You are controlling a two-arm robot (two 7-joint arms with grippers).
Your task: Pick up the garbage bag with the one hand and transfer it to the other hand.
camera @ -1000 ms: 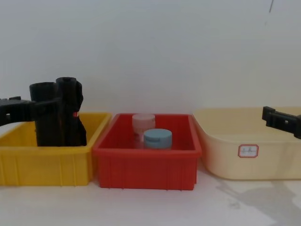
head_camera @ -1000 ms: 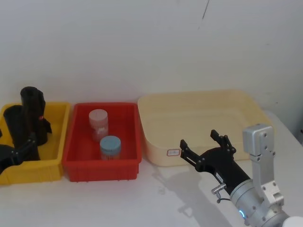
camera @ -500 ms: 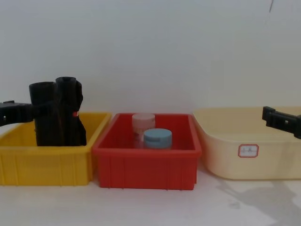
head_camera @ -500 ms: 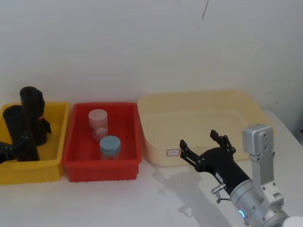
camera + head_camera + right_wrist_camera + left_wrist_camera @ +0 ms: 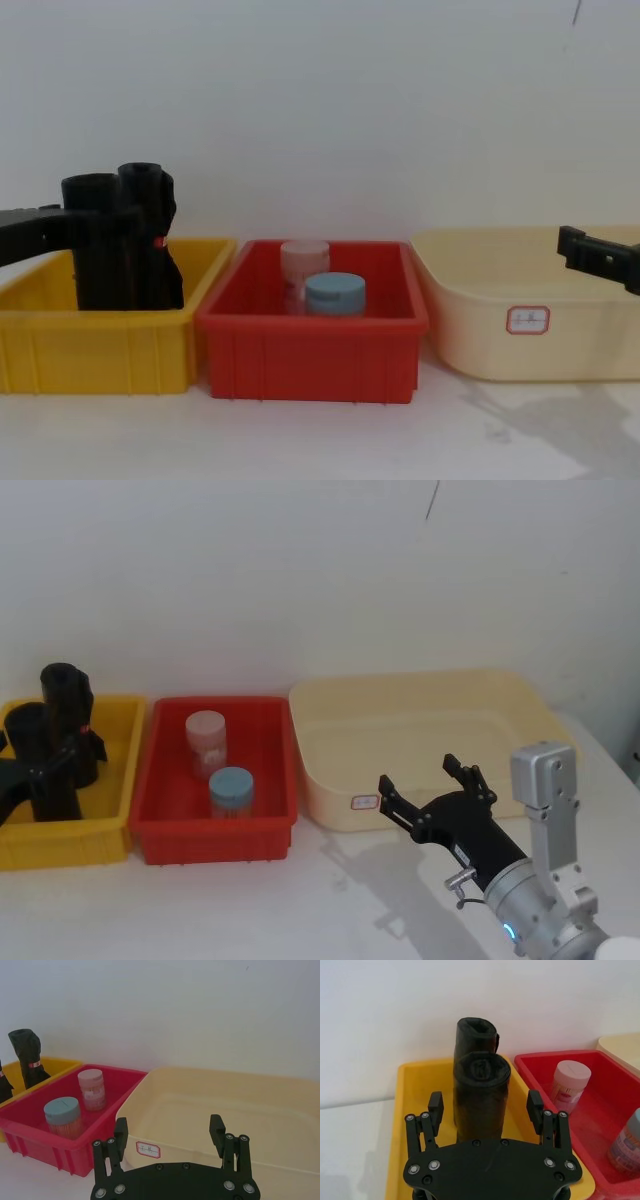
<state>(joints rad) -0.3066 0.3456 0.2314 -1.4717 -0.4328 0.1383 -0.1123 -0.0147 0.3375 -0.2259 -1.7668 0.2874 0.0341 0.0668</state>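
Two look-alike black rolls stand upright in the yellow bin [image 5: 100, 825]. The nearer roll, the garbage bag [image 5: 38, 755] [image 5: 481, 1092] [image 5: 97, 245], stands between the fingers of my open left gripper [image 5: 38, 772] [image 5: 485, 1107] [image 5: 75, 222]; whether they touch it I cannot tell. The farther roll [image 5: 68, 715] [image 5: 476, 1035] [image 5: 148, 215] [image 5: 27, 1055] carries a small red mark. My right gripper [image 5: 420, 773] [image 5: 168, 1124] [image 5: 590, 255] hovers open and empty over the table, before the cream tub [image 5: 520, 695].
A red bin [image 5: 280, 780] [image 5: 310, 340] between the yellow bin and the cream tub [image 5: 520, 350] holds a pink-lidded jar [image 5: 206, 740] and a blue-lidded jar [image 5: 231, 790]. A white wall stands right behind the bins. White table [image 5: 300, 900] lies in front.
My left gripper has moved up and forward from the yellow bin's near left corner, and its fingers now flank the nearer roll. The right arm and both rolls stay put.
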